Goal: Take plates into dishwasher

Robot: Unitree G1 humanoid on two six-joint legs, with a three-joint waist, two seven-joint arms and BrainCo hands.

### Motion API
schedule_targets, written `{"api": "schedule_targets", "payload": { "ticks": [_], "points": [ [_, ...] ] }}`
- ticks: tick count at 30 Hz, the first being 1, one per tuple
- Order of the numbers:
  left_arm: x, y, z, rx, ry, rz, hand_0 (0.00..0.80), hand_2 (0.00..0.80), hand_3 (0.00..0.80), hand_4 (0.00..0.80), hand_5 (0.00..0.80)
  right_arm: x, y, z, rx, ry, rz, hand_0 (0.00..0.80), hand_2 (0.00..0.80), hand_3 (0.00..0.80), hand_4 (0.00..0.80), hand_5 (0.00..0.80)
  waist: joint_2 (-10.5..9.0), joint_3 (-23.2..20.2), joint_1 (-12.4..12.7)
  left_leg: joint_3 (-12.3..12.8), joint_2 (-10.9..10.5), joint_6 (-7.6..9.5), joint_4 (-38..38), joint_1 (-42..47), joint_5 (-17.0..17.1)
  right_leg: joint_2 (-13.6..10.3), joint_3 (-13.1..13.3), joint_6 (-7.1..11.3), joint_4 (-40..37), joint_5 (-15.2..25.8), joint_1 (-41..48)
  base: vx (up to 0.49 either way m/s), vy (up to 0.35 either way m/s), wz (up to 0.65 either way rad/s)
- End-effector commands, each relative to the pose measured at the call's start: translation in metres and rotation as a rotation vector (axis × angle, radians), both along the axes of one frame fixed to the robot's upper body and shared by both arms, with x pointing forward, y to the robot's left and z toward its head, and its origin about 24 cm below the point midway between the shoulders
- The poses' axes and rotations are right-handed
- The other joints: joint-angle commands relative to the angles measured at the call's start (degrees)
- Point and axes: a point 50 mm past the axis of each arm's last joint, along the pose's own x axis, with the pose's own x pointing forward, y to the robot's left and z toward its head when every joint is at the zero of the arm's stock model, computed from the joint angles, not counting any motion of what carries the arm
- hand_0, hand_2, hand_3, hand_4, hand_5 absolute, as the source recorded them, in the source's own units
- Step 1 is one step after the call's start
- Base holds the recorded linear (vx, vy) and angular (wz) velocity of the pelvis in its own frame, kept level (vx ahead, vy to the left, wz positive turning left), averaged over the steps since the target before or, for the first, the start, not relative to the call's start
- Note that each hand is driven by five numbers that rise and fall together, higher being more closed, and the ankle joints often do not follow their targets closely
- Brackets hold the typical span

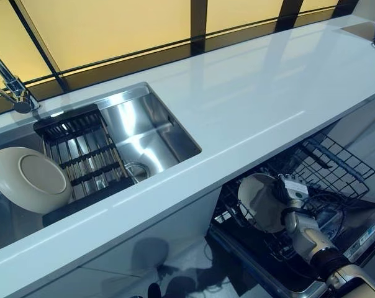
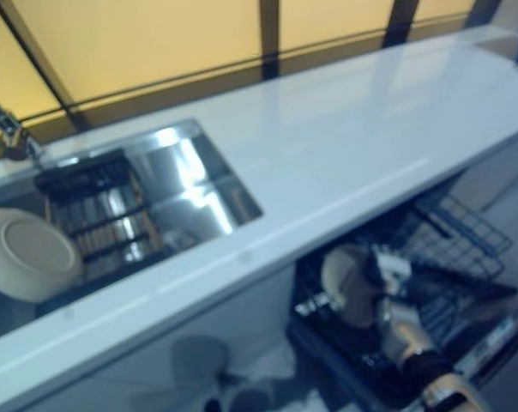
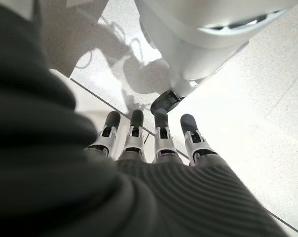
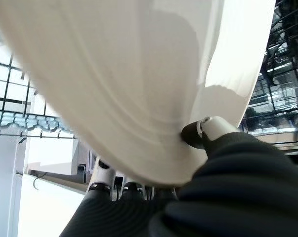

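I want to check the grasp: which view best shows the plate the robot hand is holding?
The right wrist view: the held plate fills it, with the right robot hand pinching its rim by the thumb. Both eye views show it small, over the dishwasher rack. The left wrist view shows none of it.

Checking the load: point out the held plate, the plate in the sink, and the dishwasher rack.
Held plate point(image 1: 257, 200), left eye view, its face.
Plate in the sink point(image 1: 27, 179), left eye view, its underside.
Dishwasher rack point(image 1: 336, 162), left eye view, wire rim.
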Motion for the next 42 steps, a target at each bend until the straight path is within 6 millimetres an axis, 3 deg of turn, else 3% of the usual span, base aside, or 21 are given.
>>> {"api": "schedule_targets", "payload": {
  "ticks": [1, 27, 35, 36, 37, 38, 40, 42],
  "points": [
    [0.016, -0.014, 0.005, -0.021, -0.038, -0.033, 0.000, 0.000, 0.000, 0.000, 0.000, 0.015, 0.001, 0.031, -0.042, -0.094, -0.025, 0.800, 0.800, 0.800, 0.800, 0.800, -0.15, 0.11, 1.41, -0.81, -4.38, 4.94, 0.93, 0.66, -6.55, 0.49, 2.04, -4.05, 12.15, -2.91, -9.29, -0.003, 0.004, 0.04],
    [0.014, -0.024, 0.002, -0.035, -0.029, -0.024, 0.000, 0.000, 0.000, 0.000, 0.000, 0.014, 0.051, -0.007, 0.121, 0.032, 0.034, 0.800, 0.800, 0.800, 0.800, 0.800, -0.35, -0.12, 1.93, -0.77, -4.46, 5.01, 0.44, 1.27, -6.67, 0.22, 1.71, -4.08, 11.97, -2.65, -8.98, 0.000, 0.001, 0.01],
    [0.013, -0.024, 0.001, -0.032, -0.025, -0.018, 0.000, 0.000, 0.000, 0.000, 0.000, 0.012, 0.050, -0.018, 0.147, 0.078, 0.017, 0.800, 0.800, 0.800, 0.800, 0.800, -0.45, -0.30, 2.37, -0.62, -4.35, 4.90, 0.34, 1.64, -6.61, 0.04, 0.94, -4.09, 11.48, -2.29, -8.48, 0.000, 0.000, 0.00],
    [0.013, -0.023, 0.001, -0.032, -0.024, -0.015, 0.000, 0.000, 0.000, 0.000, 0.000, 0.012, 0.050, -0.019, 0.153, 0.080, 0.015, 0.769, 0.769, 0.769, 0.769, 0.769, -0.47, -0.37, 2.43, -0.57, -4.34, 4.91, 0.32, 1.66, -6.59, 0.04, 0.82, -4.11, 11.40, -2.28, -8.40, 0.000, 0.000, 0.00],
    [0.013, -0.023, 0.001, -0.032, -0.022, -0.014, 0.000, 0.000, 0.000, 0.000, 0.000, 0.012, 0.050, -0.019, 0.151, 0.079, 0.014, 0.555, 0.555, 0.555, 0.555, 0.555, -0.47, -0.43, 2.48, -0.55, -4.31, 4.88, 0.30, 1.67, -6.54, 0.02, 0.74, -4.10, 11.38, -2.25, -8.37, 0.000, 0.000, 0.00],
    [0.013, -0.023, 0.001, -0.031, -0.022, -0.012, 0.000, 0.000, 0.000, 0.000, 0.000, 0.012, 0.050, -0.019, 0.152, 0.080, 0.013, 0.452, 0.452, 0.452, 0.452, 0.452, -0.46, -0.47, 2.53, -0.54, -4.30, 4.86, 0.30, 1.65, -6.51, 0.01, 0.66, -4.11, 11.37, -2.24, -8.36, 0.000, 0.000, 0.00],
    [0.012, -0.022, 0.000, -0.031, -0.023, -0.007, 0.000, 0.000, 0.000, 0.000, 0.000, 0.013, 0.048, -0.019, 0.153, 0.083, 0.010, 0.417, 0.417, 0.417, 0.417, 0.417, -0.45, -0.51, 2.63, -0.56, -4.23, 4.77, 0.25, 1.64, -6.42, 0.01, 0.48, -4.12, 11.34, -2.23, -8.31, 0.000, 0.000, 0.00],
    [0.011, -0.021, 0.000, -0.031, -0.021, -0.004, 0.000, 0.000, 0.000, 0.000, 0.000, 0.012, 0.046, -0.020, 0.154, 0.088, 0.005, 0.210, 0.210, 0.210, 0.210, 0.210, -0.45, -0.59, 2.72, -0.56, -4.22, 4.68, 0.18, 1.60, -6.34, -0.02, 0.31, -4.08, 11.08, -2.15, -8.16, 0.000, 0.000, 0.00]
  ]
}}
